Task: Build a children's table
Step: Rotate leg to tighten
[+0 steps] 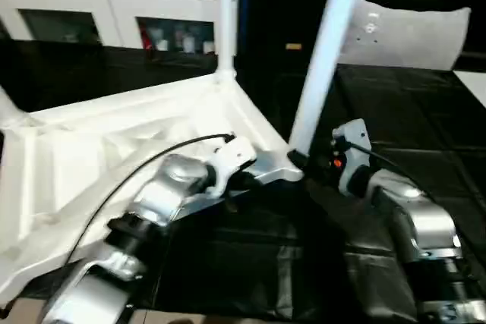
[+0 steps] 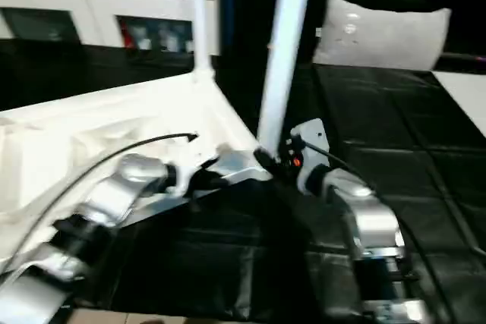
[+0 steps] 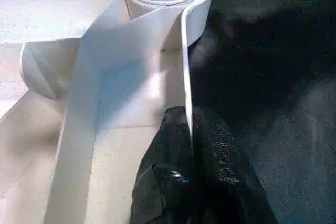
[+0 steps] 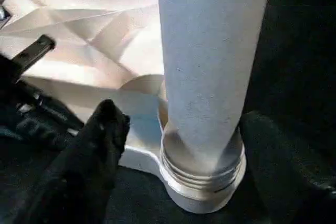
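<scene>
1. Tabletop [image 1: 114, 149] lies upside down on the dark floor; left gripper [image 3: 190, 145] has its jaws clenched on the rim.
2. Right gripper [image 4: 178, 145], jaws spread, straddles the near-corner leg [image 1: 326, 58].
3. Probably mid-screwing: next, re-grip and twist.

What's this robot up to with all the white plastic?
It is building a small table. The tabletop lies upside down on a black surface. The left gripper is shut on the tabletop's rim, steadying it. The right gripper stands open around the near leg, which is in its corner socket. Another leg stands in the far corner.
</scene>
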You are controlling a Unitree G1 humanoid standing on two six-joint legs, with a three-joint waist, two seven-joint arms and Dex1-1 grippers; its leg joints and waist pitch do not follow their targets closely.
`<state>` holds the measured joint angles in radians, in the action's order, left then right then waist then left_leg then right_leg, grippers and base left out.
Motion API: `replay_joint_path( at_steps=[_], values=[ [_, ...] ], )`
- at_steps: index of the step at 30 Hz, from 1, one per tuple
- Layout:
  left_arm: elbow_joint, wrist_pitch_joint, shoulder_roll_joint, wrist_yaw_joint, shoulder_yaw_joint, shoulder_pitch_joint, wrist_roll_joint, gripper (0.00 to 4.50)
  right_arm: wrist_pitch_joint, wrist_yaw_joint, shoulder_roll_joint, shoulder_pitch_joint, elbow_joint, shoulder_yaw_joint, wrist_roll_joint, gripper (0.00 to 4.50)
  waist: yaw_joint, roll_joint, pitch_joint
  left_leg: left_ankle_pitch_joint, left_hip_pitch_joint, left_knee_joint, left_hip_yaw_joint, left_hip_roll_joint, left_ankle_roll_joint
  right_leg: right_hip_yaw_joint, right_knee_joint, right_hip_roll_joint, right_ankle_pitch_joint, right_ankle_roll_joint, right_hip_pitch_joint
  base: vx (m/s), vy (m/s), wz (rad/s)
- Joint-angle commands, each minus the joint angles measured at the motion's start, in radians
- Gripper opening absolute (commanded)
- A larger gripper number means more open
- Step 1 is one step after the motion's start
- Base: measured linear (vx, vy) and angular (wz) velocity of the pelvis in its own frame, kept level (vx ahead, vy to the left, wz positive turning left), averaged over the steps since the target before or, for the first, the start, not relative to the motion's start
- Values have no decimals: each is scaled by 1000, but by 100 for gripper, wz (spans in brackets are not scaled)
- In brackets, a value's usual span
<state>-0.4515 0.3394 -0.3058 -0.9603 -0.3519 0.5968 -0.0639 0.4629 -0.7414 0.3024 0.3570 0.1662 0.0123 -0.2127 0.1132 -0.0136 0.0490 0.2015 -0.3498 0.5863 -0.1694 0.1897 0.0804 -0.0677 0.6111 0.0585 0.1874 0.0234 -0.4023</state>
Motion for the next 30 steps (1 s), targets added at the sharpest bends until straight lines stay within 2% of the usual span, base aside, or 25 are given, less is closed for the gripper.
replay_joint_path(
  at_steps=[1, 2, 3, 4, 5, 6, 7, 8, 9, 13, 14, 15, 16, 17, 18, 22, 30],
  values=[
    [13, -32, -24, -73, -42, -17, -7, 0, -29, -50, 11, 32, 25, 38, -2, 394, 8, 2, -57, 151, 2, -71, 15, 41, -25, 52, -82, 92, 248, 159, 53, 0, 0, 0],
    [19, -59, -40, -105, -43, -20, 2, 0, -49, -68, 17, 49, 56, 49, 9, 402, 7, 2, -58, 157, 1, -71, 16, 41, -23, 51, -80, 93, 244, 168, 53, 0, 0, 0],
    [28, -100, -58, -156, -40, -26, 23, 0, -82, -103, 33, 68, 93, 60, 20, 402, 5, -6, -57, 159, 2, -70, 12, 41, -25, 52, -83, 92, 246, 168, 53, 0, 0, 0],
    [38, -131, -77, -208, -39, -30, 44, 0, -104, -173, 70, 67, 95, 70, 13, 402, 7, -5, -58, 158, 5, -68, 12, 42, -25, 53, -79, 94, 240, 175, 50, 0, 0, 0],
    [47, -155, -95, -248, -44, -33, 55, 0, -112, -237, 102, 56, 81, 75, -3, 402, 11, -3, -61, 137, 1, -66, 12, 42, -36, 55, -73, 93, 197, 181, 57, 0, 0, 0],
    [55, -165, -111, -282, -52, -36, 61, 0, -109, -301, 132, 40, 56, 80, -24, 402, 18, -1, -60, 124, 9, -64, 7, 47, -44, 56, -68, 90, 144, 196, 47, 0, 0, 0],
    [59, -178, -124, -308, -60, -37, 63, 0, -109, -353, 155, 26, 35, 83, -43, 402, 21, -1, -60, 122, 6, -64, 7, 46, -50, 55, -65, 88, 125, 202, 51, 0, 0, 0],
    [63, -191, -134, -330, -67, -39, 66, 0, -107, -391, 171, 15, 22, 83, -59, 376, 35, -1, -61, 114, 8, -62, 6, 47, -62, 55, -61, 88, 101, 207, 51, 0, 0, 0],
    [65, -193, -136, -336, -69, -40, 66, 0, -107, -399, 175, 13, 20, 84, -61, 369, 40, -3, -60, 108, 3, -63, 7, 49, -66, 53, -58, 89, 93, 210, 54, 0, 0, 0],
    [101, -223, -164, -421, -100, -53, 78, 0, -120, -523, 232, -8, 17, 97, -88, 349, 50, -8, -59, 128, 4, -63, 6, 50, -61, 53, -63, 94, 159, 205, 53, 0, 0, 0],
    [105, -226, -167, -432, -105, -55, 80, 0, -127, -537, 239, -7, 24, 100, -91, 326, 51, -13, -56, 139, 3, -64, 6, 49, -58, 53, -68, 95, 193, 198, 52, 0, 0, 0],
    [106, -235, -169, -445, -110, -56, 80, 0, -135, -566, 249, -5, 34, 106, -99, 322, 52, -17, -55, 150, 4, -64, 5, 48, -55, 53, -72, 96, 233, 187, 51, 0, 0, 0],
    [106, -235, -169, -445, -110, -56, 80, 0, -135, -566, 249, -5, 34, 106, -99, 322, 53, -15, -54, 155, 4, -65, 6, 48, -53, 54, -74, 97, 254, 180, 51, 0, 0, 0],
    [104, -242, -171, -451, -112, -56, 79, 0, -137, -591, 257, -3, 39, 111, -108, 304, 53, -15, -54, 159, 5, -65, 7, 49, -51, 54, -77, 96, 279, 171, 50, 0, 0, 0],
    [101, -251, -172, -457, -114, -55, 78, 0, -134, -621, 266, -3, 42, 115, -118, 290, 55, -19, -53, 161, 5, -65, 7, 48, -51, 53, -79, 96, 301, 162, 50, 0, 0, 0],
    [85, -271, -173, -464, -114, -51, 74, 0, -129, -691, 283, -6, 41, 125, -137, 259, 57, -20, -55, 151, 4, -64, 7, 49, -54, 53, -76, 94, 290, 158, 48, 0, 0, 0],
    [86, -264, -173, -459, -110, -58, 74, 0, -137, -730, 270, -9, 77, 145, -144, 195, 57, -27, -58, 130, 2, -62, 7, 48, -54, 50, -69, 93, 237, 177, 51, 0, 0, 0]
  ],
)
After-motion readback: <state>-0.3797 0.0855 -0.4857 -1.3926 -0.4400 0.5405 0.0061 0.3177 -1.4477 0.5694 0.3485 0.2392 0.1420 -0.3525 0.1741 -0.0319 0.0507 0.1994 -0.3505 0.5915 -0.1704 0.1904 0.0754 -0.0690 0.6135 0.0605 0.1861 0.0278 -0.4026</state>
